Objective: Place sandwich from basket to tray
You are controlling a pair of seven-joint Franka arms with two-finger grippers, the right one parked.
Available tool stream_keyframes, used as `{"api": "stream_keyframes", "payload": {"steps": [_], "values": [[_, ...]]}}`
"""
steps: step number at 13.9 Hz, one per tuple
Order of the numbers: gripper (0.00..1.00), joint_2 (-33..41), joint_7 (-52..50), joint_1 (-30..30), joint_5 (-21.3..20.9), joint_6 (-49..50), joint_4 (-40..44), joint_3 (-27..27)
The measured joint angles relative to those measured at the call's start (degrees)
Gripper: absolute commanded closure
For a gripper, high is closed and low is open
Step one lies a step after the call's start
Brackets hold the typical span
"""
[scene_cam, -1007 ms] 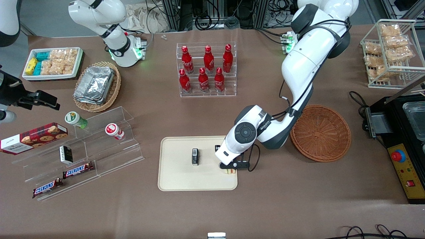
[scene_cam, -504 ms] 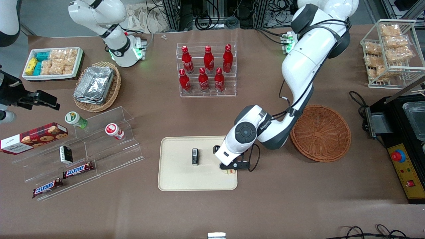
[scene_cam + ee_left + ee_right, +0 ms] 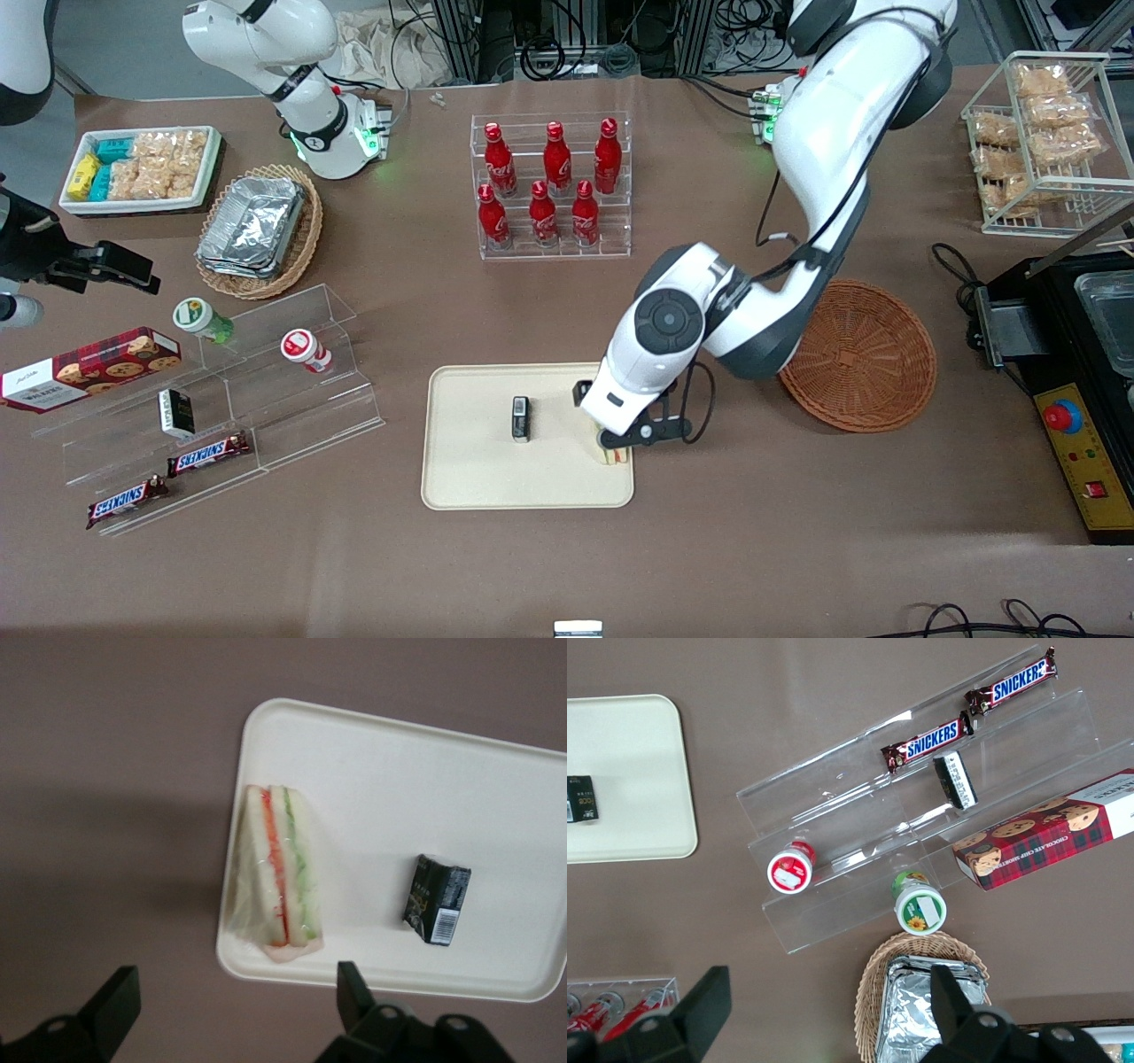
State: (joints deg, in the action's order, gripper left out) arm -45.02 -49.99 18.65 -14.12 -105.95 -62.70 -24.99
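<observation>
Sandwich: lies on the tray, at its edge toward the working arm's end of the table, standing on one cut face with the filling layers facing up; its clear wrap overhangs the tray rim a little.
Tray: cream, flat on the table; a small dark packet sits near its middle, well apart from the sandwich.
Basket: reddish-brown wicker, beside the tray toward the working arm's end, nothing visible in it.
End effector: above the sandwich and clear of it, fingers spread wide, holding nothing.
Task state: judged from the layout, the placement looks done; only the arm's retreat seems left.
Handling: probably light, soft and easily crushed; the wrap looks slippery and loose.
Where to hold: if regripped, across the two bread faces near the thick middle, with gentle pressure, not at the thin tip or the loose film.
Risk: nudging it could tip it off the rim.
</observation>
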Motion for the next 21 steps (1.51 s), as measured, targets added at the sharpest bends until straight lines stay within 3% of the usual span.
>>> {"api": "stream_keyframes", "payload": {"steps": [3,7,10,12,15,21], "values": [[0.09,8.9,0.2,-3.1,-0.2,6.6,-4.3,1.2],[0.08,25.7,5.1,-11.9,0.4,0.2,-24.9,1.3],[0.03,37.3,16.8,-19.2,6.2,-1.5,-36.5,1.6],[0.01,42.5,26.9,-25.2,10.2,1.0,-38.9,1.9],[0.01,45.7,35.2,-32.5,11.7,4.0,-38.1,2.4],[0.00,44.8,46.7,-36.3,11.7,6.7,-36.3,3.4]]}}
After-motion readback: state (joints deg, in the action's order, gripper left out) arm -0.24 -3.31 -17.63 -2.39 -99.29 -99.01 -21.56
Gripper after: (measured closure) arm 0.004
